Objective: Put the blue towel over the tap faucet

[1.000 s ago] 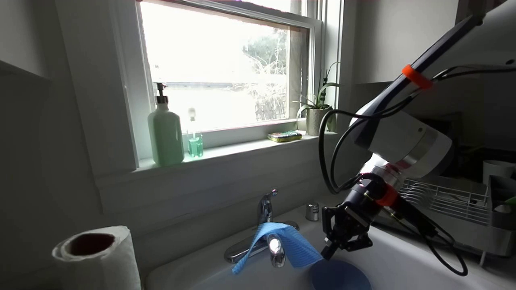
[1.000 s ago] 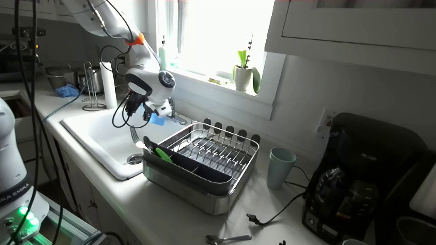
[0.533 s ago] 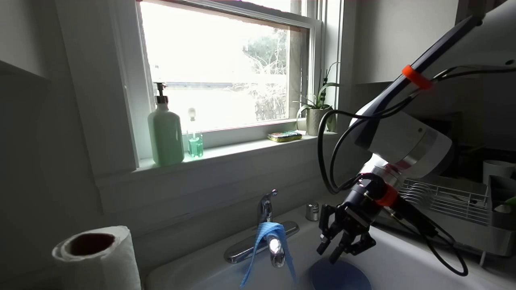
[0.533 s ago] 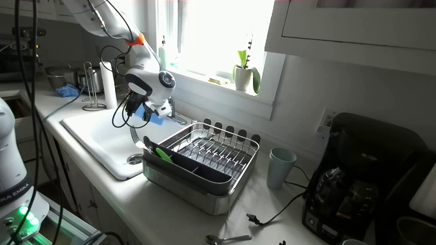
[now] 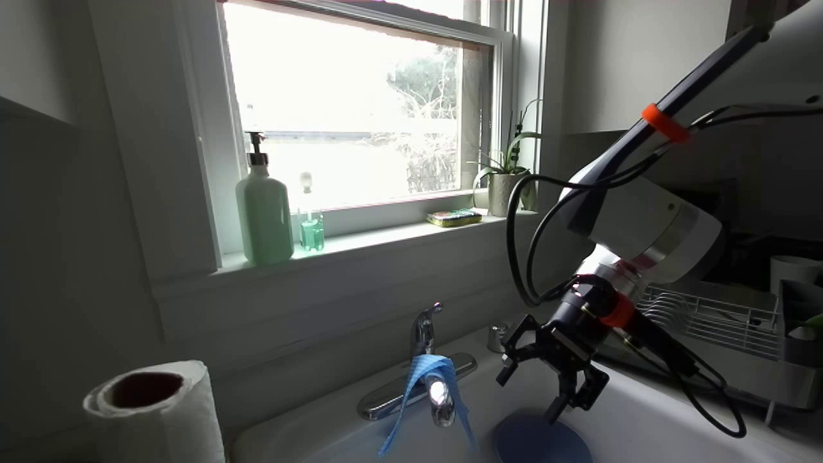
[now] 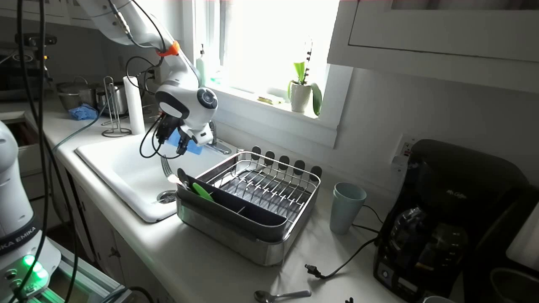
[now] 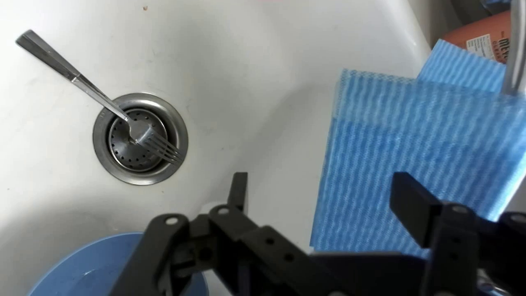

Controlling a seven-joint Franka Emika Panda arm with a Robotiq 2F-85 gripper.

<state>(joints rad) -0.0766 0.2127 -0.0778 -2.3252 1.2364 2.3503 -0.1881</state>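
The blue towel lies draped over the spout of the chrome tap faucet, its two ends hanging down on either side. My gripper stands to the right of it in that exterior view, jaws spread wide and apart from the cloth. In the wrist view the striped towel fills the right side, behind one of the fingers; nothing is gripped between them. A metal piece of the faucet shows at the right edge. An exterior view shows part of the towel behind the wrist.
A blue bowl and a fork across the drain are in the sink. The dish rack borders it. A paper towel roll stands nearby; bottles line the sill. Another blue cloth sits on the counter.
A second ago the jaws were closed on the towel's corner, pulling it sideways. They have let go and spread apart; that end has dropped beside the spout. The arm has barely moved.
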